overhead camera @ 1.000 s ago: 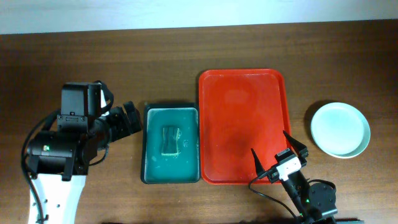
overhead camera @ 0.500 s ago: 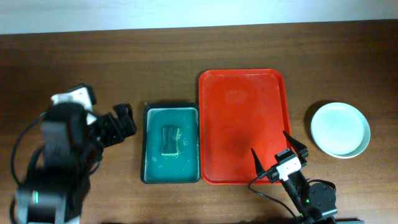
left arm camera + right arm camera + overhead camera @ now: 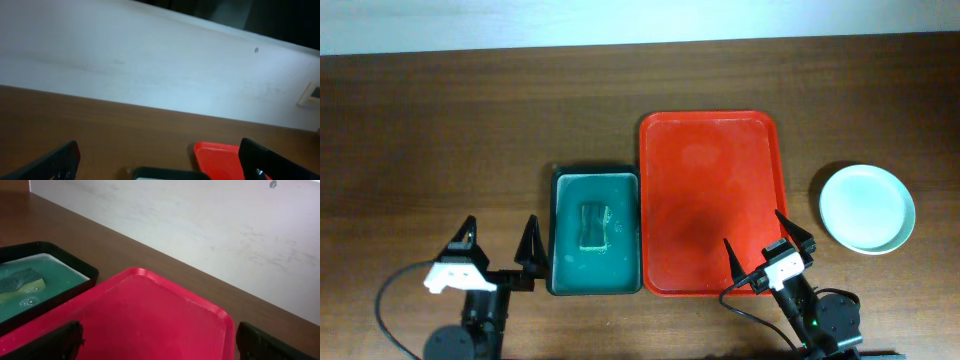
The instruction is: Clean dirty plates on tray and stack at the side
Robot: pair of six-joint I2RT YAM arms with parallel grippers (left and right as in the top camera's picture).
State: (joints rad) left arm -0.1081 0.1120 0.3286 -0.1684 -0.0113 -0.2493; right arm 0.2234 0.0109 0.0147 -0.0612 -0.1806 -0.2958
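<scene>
The red tray [image 3: 710, 200] lies bare in the middle of the table; it also shows in the right wrist view [image 3: 150, 320] and the left wrist view [image 3: 220, 157]. A stack of plates [image 3: 867, 208], pale mint on top, sits on the table to the tray's right; how many are in it I cannot tell. My left gripper [image 3: 497, 245] is open and empty at the front, left of the teal basin. My right gripper [image 3: 767, 245] is open and empty over the tray's front right corner.
A dark teal basin [image 3: 596, 244] with water and a sponge [image 3: 593, 223] stands against the tray's left side; it also shows in the right wrist view [image 3: 40, 285]. A white wall [image 3: 200, 230] runs along the table's far edge.
My left arm has pulled back from beside the basin's far left to the table's front edge, its gripper now open and pointing away. The right arm has not moved.
</scene>
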